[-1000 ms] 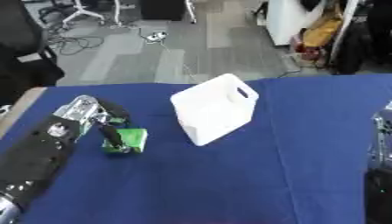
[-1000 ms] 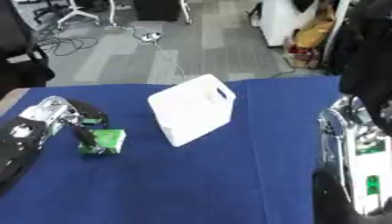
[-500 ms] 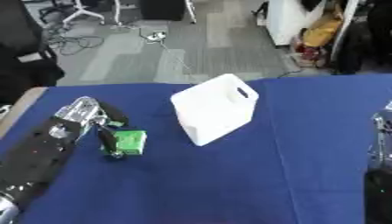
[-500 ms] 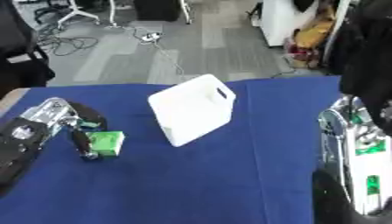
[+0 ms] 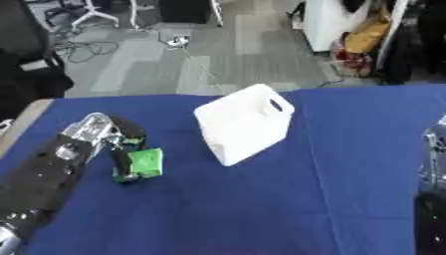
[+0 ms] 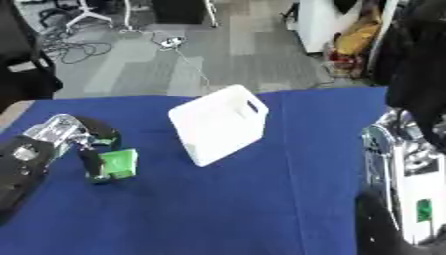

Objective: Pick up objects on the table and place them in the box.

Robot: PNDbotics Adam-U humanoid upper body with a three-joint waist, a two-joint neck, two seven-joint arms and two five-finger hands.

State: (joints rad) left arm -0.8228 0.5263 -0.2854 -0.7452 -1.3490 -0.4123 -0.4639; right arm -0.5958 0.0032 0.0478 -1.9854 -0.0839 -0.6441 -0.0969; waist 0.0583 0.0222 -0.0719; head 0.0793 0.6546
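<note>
The left hand [image 5: 120, 147] has its fingers curled around a small green block [image 5: 145, 162], which it likely must next carry to the white box [image 5: 245, 123] on its right.

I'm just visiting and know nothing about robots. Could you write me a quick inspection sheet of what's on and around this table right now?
Surface: blue cloth covers the table.
Job's things: white box with a handle cutout, standing near the middle; green object to its left, in the left hand.
Clutter: nothing seen on the cloth.
Hands: left hand has its fingers curled round the green object; right arm shows at the right edge, its fingers cannot be made out.
Cables: loose cables on the grey floor beyond the table.
Surroundings: office chair bases, a yellow bag by a white cabinet.
</note>
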